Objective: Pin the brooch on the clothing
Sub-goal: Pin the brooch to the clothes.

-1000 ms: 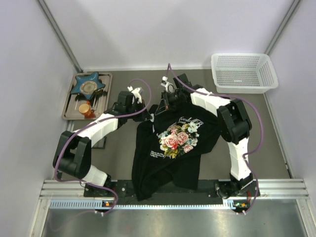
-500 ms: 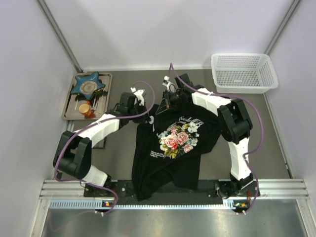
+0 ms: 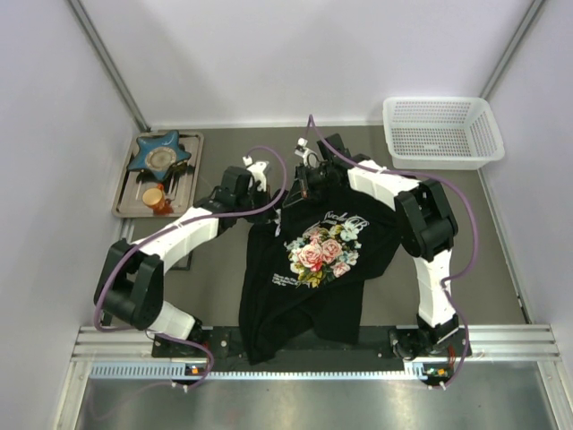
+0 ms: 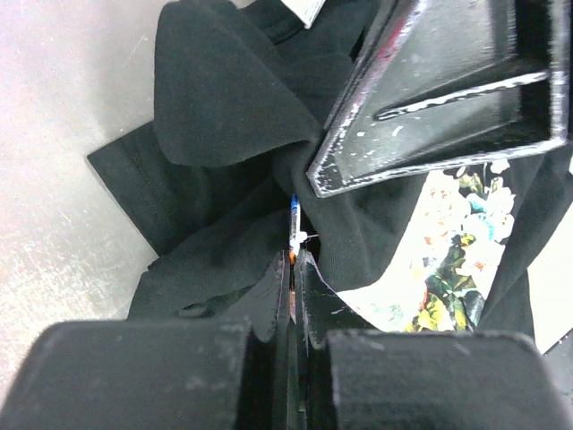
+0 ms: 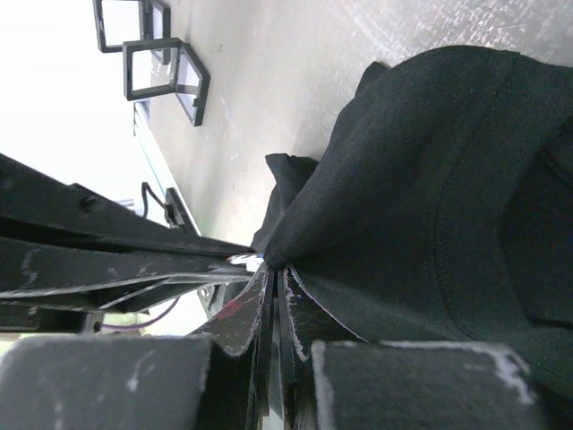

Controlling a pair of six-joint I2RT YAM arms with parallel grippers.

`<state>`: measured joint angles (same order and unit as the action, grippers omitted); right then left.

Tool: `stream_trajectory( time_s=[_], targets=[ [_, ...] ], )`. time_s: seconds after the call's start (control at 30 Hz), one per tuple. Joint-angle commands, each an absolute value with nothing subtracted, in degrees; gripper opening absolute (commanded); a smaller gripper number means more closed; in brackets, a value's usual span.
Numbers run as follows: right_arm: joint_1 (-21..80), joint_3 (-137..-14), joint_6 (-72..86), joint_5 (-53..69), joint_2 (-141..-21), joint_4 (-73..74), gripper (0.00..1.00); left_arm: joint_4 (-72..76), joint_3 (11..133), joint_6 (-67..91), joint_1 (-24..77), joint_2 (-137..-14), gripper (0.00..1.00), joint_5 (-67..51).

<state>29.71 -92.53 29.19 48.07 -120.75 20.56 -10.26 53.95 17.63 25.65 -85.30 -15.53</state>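
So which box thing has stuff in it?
The grey metal tray on the left: it holds a blue star-shaped dish and an orange item. The white mesh basket on the right shows nothing inside.

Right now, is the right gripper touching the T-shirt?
Touching. The right wrist view shows the right gripper shut on a fold of the black T-shirt, with the cloth running straight in between its closed fingertips.

The T-shirt [image 3: 269, 287] is seen as soft, matt black cloth, with the bouquet printed flat on it. The tabletop [image 4: 54, 134] is shown as dull brushed metal, finely scratched. The fingers [image 4: 421, 54] of the right claw [image 5: 276, 271] are finished in matt black, scuffed pale along the edges. The basket [image 3: 439, 161] is made of white plastic mesh.
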Motion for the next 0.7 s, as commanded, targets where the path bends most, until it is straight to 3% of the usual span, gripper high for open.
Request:
stream_trajectory(
  time_s=[0.0, 0.67],
  targets=[
    [29.18, -92.02, 28.04, 46.76, -117.51, 19.42, 0.00, -6.86, 54.49, 18.02, 25.75, -80.34, 0.00, -15.73],
    [29.09, -90.35, 23.74, 42.28, -117.60, 19.86, 0.00, -2.28, 54.75, 24.87, 25.05, -77.70, 0.00, -20.74]
  ],
)
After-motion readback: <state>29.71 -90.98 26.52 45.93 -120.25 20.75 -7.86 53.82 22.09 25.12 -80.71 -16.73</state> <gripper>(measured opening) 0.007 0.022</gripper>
